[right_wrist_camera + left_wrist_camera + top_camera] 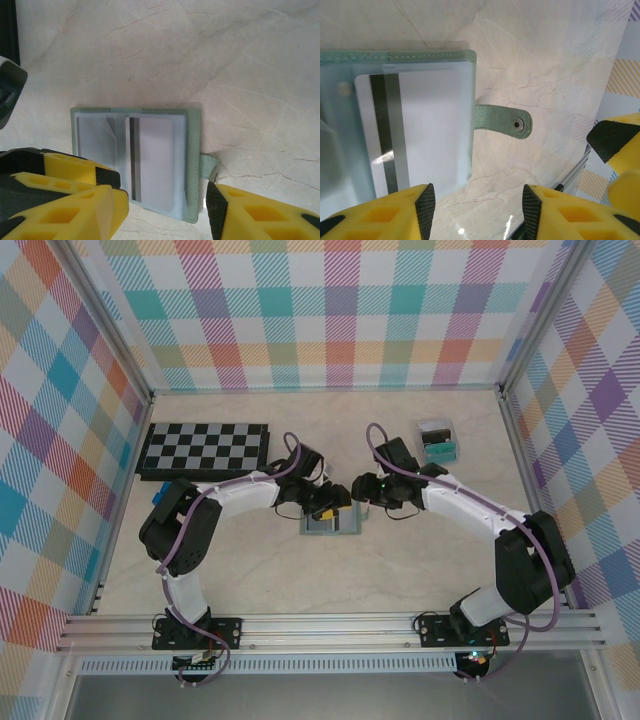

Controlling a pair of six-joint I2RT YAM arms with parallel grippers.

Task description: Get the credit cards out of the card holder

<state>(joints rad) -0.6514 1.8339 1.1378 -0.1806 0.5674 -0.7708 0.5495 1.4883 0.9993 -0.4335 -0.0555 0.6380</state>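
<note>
Near the middle of the tabletop (420,570), the card holder (330,523) lies open and flat, and both arms bend in over it from either side.

From the left wrist camera you see its green edge, the tab clasp (505,121) sticking out sideways, and a pale card (420,135) with a dark stripe tucked behind a clear pocket. The left jaws stand wide apart and hold nothing. Their fingertips (426,207) sit just off the holder's near edge.

From the right wrist camera, the same card (156,162) sits in the half nearest the clasp. The pocket beside it is too cloudy to tell what it contains. The right jaws are also spread and empty, with one fingertip (216,205) close to the clasp side.

Watch these risks. Nothing pins the holder down, so tugging the card would likely drag the whole wallet across the smooth tabletop. The card is thin and sleeved, so the jaws may pinch the pocket along with it or slip off. The two sets of jaws work very close together and could knock each other.
</note>
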